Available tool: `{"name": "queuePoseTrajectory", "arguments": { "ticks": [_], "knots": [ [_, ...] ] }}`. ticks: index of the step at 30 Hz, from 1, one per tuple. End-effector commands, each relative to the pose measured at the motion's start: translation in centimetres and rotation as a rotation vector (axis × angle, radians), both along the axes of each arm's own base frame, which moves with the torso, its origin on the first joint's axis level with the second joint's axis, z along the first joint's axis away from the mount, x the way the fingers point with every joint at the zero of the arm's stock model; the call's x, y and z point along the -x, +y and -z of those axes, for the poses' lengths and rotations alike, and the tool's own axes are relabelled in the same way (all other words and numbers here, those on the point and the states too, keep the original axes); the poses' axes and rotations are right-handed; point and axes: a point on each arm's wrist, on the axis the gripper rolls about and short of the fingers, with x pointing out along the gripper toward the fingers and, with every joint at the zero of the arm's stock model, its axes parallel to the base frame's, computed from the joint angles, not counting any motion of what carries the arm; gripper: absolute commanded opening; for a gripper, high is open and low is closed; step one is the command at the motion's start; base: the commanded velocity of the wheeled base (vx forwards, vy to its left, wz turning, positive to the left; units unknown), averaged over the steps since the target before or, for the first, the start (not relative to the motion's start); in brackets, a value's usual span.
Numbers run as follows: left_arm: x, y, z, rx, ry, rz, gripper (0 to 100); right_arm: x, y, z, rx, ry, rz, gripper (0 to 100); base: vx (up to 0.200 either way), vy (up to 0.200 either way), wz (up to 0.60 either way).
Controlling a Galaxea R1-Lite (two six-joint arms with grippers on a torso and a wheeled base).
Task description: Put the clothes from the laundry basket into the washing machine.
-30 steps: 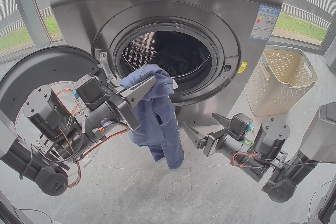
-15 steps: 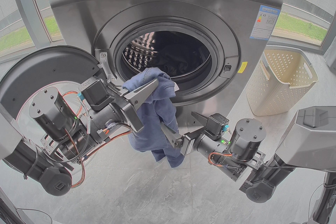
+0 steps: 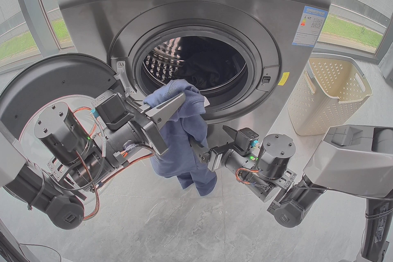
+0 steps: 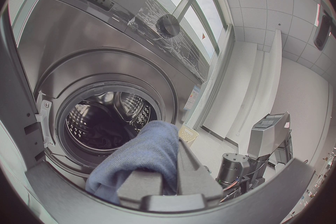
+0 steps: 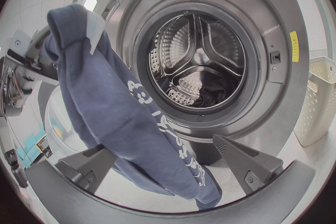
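Dark clothes [image 3: 204,66] are in the washer [image 3: 254,21] already, the blue top [image 3: 182,140] hangs at its opening, left tool [image 3: 176,101] clenched on it, right tool [image 3: 208,140] released around it.

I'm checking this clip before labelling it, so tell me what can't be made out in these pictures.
Laundry basket floor, head view: hidden by its own front wall, so any clothes inside cannot be told.
Dark clothes in the drum, right wrist view: too dark to count.
Right gripper, right wrist view: the blue garment overlaps one of the jaws, so contact cannot be told.
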Motion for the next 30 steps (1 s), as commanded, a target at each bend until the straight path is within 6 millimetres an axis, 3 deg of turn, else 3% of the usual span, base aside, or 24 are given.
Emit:
{"name": "queuePoseTrajectory", "arguments": {
  "ticks": [1, 8, 12, 24, 29, 30],
  "knots": [
    [0.1, 0.1, -0.2, 0.005, -0.005, 0.001, 0, -0.6, -0.2, 1.4, 0.021, 0.024, 0.015, 100, 0.0, 0.0, 0.0],
    [0.1, 0.1, -0.2, 0.005, -0.007, 0.001, 0, -2.5, -1.6, 0.5, -0.006, -0.007, 0.074, 100, 0.0, 0.0, 0.0],
    [0.2, 0.1, -0.1, 0.002, -0.003, 0.004, 0, -2.5, -1.7, 0.2, -0.01, -0.01, 0.075, 100, 0.0, 0.0, 0.0],
    [0.1, 0.0, 0.0, -0.001, 0.002, 0.002, 0, -0.1, 1.6, 0.2, -0.014, -0.018, -0.029, 100, 0.0, 0.0, 0.0],
    [0.1, 0.1, -0.1, 0.002, -0.001, -0.001, 0, -1.1, 0.4, -0.4, -0.027, -0.03, 0.011, 100, 0.0, 0.0, 0.0],
    [0.1, 0.2, -0.2, 0.004, -0.004, -0.002, 0, -1.7, -0.6, -0.5, -0.026, -0.03, 0.04, 100, 0.0, 0.0, 0.0]
  ]
}}
